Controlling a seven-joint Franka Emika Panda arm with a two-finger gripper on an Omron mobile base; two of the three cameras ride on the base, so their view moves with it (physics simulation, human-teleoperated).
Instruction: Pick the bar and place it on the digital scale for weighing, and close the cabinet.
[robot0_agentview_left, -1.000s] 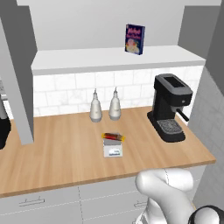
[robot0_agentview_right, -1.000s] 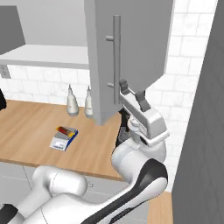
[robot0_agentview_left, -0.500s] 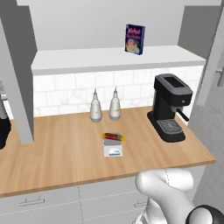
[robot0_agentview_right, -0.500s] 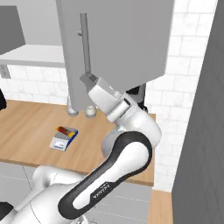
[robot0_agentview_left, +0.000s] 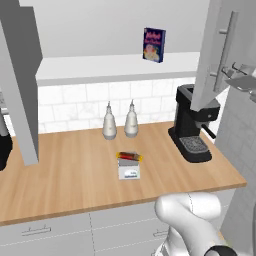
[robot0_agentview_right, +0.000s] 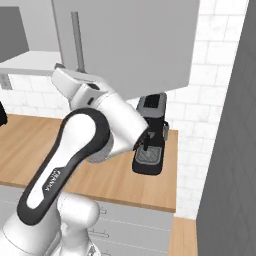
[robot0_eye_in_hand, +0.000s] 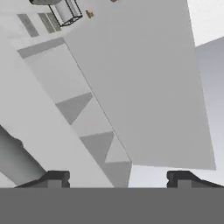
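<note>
The yellow-orange bar (robot0_agentview_left: 129, 156) lies on top of the small white digital scale (robot0_agentview_left: 129, 171) in the middle of the wooden counter. The grey cabinet has its left door (robot0_agentview_left: 21, 75) standing open. Its right door (robot0_agentview_left: 216, 55) is partly swung in, and its long handle (robot0_agentview_right: 76, 36) shows in the right base view. My hand (robot0_agentview_right: 75, 86) is raised against the outer face of that right door (robot0_agentview_right: 135, 45). My gripper (robot0_eye_in_hand: 118, 179) is open, its fingertips (robot0_eye_in_hand: 54, 178) wide apart with the flat grey door face just ahead and nothing between them.
A black coffee machine (robot0_agentview_left: 193, 125) stands on the counter's right end under the swinging door. Two white bottles (robot0_agentview_left: 120, 121) sit by the tiled wall. A blue-purple box (robot0_agentview_left: 154, 44) is on the cabinet shelf. Light-grey drawers (robot0_agentview_left: 60, 227) run below the counter.
The right cabinet door has swung further toward shut, with my hand travelling along against it. The fingers have drawn in a little. The bar and scale have not moved.
</note>
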